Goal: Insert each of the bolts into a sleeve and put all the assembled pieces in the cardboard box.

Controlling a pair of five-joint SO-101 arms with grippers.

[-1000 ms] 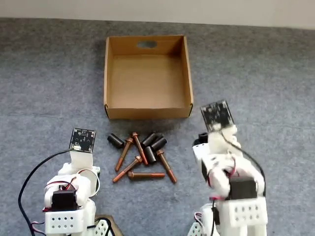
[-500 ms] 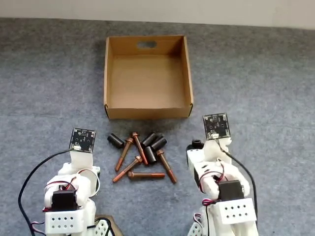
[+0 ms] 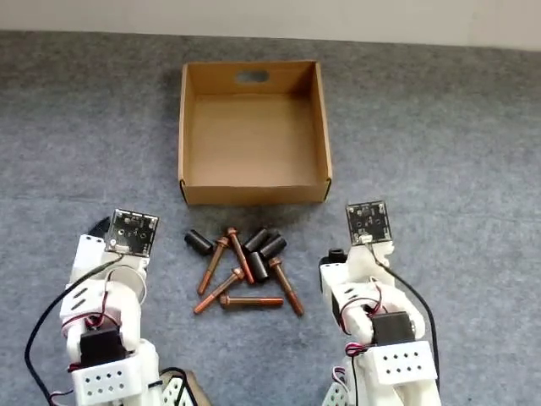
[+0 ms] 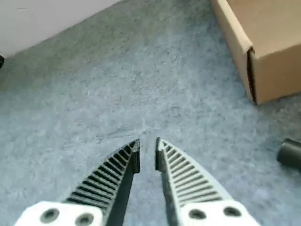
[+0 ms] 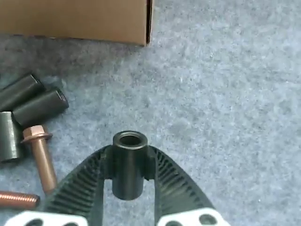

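Observation:
Several copper bolts (image 3: pixel 251 299) and several black sleeves (image 3: pixel 258 266) lie in a loose pile just in front of the cardboard box (image 3: pixel 182 127), which holds nothing. My right gripper (image 5: pixel 128 155) is shut on a black sleeve (image 5: pixel 128 176), held upright with its bore showing, to the right of the pile (image 3: pixel 338 252). Sleeves (image 5: pixel 41 107) and a bolt (image 5: pixel 40 155) lie beside it. My left gripper (image 4: pixel 147 150) hangs over bare carpet left of the pile, its fingers nearly together with nothing between them; one sleeve (image 4: pixel 290 153) lies off to its side.
Grey carpet covers the whole table. The box wall (image 4: pixel 263 61) stands beyond the left gripper, and a box corner (image 5: pixel 141 23) lies ahead of the right gripper. Both arm bases (image 3: pixel 106 372) sit at the near edge.
The right arm has drawn back and lowered with the sleeve in its gripper. The left arm has swung out to the left and forward from its folded pose.

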